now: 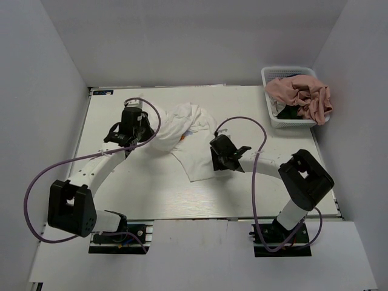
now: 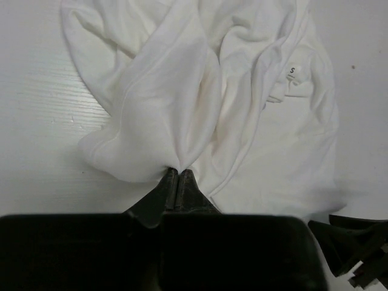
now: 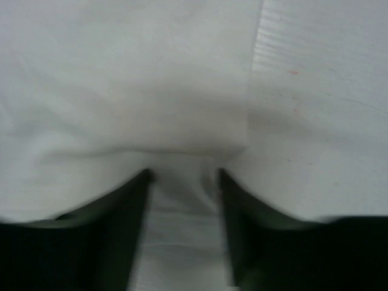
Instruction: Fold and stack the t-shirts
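A large white t-shirt (image 1: 189,130) lies crumpled in the middle of the table, with a small coloured print showing near its middle. My left gripper (image 1: 148,138) is at its left side, shut on a bunched fold of the white cloth (image 2: 163,115); in the left wrist view the gripper (image 2: 176,172) has its jaws pressed together at the fold. A size tag (image 2: 291,71) shows near the collar. My right gripper (image 1: 213,162) is at the shirt's lower right edge, and in the right wrist view the gripper (image 3: 183,176) is open with the edge of the white cloth (image 3: 121,91) between its fingers.
A white mesh basket (image 1: 270,108) stands at the back right corner, holding a pink t-shirt (image 1: 303,94) that hangs over its rim and a dark garment (image 1: 290,113). Bare table (image 1: 151,188) lies in front of the shirt. Walls close in on three sides.
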`<action>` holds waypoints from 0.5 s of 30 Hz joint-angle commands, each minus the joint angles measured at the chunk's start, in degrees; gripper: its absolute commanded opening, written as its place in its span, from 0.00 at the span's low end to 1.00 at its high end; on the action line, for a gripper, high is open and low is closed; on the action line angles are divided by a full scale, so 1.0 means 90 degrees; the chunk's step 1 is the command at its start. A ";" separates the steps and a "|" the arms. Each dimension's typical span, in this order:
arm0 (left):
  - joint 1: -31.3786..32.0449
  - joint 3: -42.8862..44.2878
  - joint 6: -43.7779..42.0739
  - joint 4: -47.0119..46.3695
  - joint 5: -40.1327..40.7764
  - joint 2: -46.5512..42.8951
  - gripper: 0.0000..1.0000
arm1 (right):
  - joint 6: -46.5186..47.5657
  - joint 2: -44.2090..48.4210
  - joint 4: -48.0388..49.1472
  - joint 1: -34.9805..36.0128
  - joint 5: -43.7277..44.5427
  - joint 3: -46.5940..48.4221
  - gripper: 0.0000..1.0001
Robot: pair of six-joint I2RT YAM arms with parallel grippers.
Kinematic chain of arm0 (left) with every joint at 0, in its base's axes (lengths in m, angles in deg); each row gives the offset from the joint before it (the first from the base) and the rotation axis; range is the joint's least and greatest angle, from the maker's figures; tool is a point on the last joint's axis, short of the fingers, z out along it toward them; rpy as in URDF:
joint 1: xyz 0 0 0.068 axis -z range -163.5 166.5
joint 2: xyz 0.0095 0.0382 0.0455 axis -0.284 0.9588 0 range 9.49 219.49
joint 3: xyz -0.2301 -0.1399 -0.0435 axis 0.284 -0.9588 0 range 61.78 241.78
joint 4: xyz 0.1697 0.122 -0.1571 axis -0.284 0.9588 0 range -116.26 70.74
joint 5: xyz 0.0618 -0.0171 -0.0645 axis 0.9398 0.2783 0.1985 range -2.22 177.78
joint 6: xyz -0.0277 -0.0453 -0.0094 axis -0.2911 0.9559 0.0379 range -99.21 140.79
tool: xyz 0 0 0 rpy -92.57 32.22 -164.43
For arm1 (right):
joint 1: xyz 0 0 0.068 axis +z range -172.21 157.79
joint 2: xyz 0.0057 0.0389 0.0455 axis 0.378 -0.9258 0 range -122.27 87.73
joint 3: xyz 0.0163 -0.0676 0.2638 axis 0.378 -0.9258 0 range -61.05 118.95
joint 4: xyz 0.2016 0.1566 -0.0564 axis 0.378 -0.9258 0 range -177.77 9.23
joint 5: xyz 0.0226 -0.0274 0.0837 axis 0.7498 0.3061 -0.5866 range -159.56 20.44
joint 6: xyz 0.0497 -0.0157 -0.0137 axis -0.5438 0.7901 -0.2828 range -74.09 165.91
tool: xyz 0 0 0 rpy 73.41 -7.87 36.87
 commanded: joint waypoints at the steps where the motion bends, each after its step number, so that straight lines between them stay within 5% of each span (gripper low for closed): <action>1: 0.0023 0.0034 -0.0073 -0.0184 -0.0152 -0.0338 0.00 | -0.0264 -0.0405 0.0254 0.0034 0.0206 0.0188 0.40; 3: 0.0023 0.0247 -0.0073 -0.0086 -0.0094 -0.0339 0.00 | -0.0381 -0.0338 0.0293 0.0025 0.0167 0.0218 0.03; 4: 0.0023 0.0306 -0.0073 -0.0019 -0.0094 -0.0407 0.00 | -0.0410 -0.0260 0.0399 0.0025 0.0157 0.0218 0.00; 10: -0.0035 0.1321 -0.0073 0.0303 0.1005 -0.0709 0.00 | -0.0294 0.1116 -0.0067 -0.0073 0.2372 0.0996 0.00; 15: -0.0035 0.3019 -0.0462 0.0996 0.1936 -0.1032 0.00 | 0.0809 0.2365 -0.0215 -0.0093 0.3689 0.2392 0.00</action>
